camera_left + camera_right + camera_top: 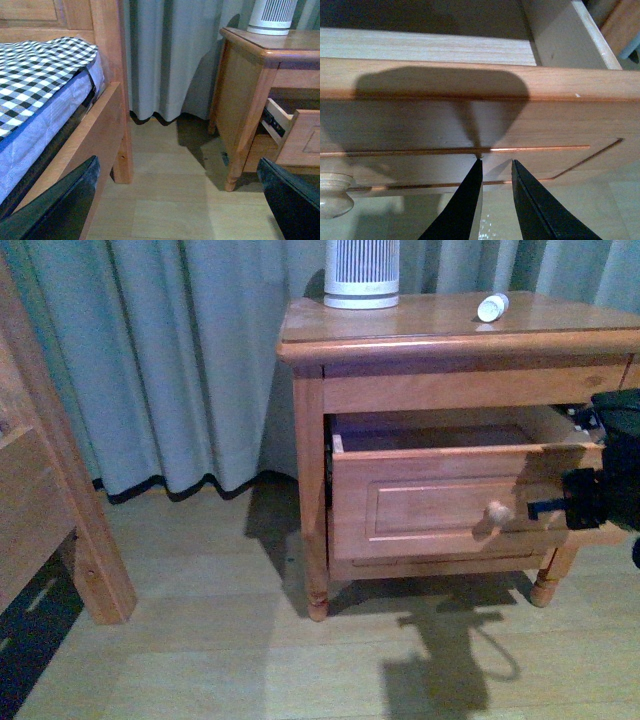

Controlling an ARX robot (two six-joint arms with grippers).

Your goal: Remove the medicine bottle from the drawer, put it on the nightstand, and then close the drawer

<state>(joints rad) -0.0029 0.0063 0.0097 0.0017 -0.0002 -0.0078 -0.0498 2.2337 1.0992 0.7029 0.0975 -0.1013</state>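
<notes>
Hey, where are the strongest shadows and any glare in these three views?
Front view: an arm's shadow lies on the floor below the drawer; the nightstand top shines. Right wrist view: the right tool throws a broad shadow across the drawer front. Left wrist view: evenly dim.

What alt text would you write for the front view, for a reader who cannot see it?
A wooden nightstand stands with its upper drawer pulled partly open, and the robot's right gripper is at the drawer front beside the round knob. A small white medicine bottle lies on the top, near a white ribbed cylinder.
</notes>
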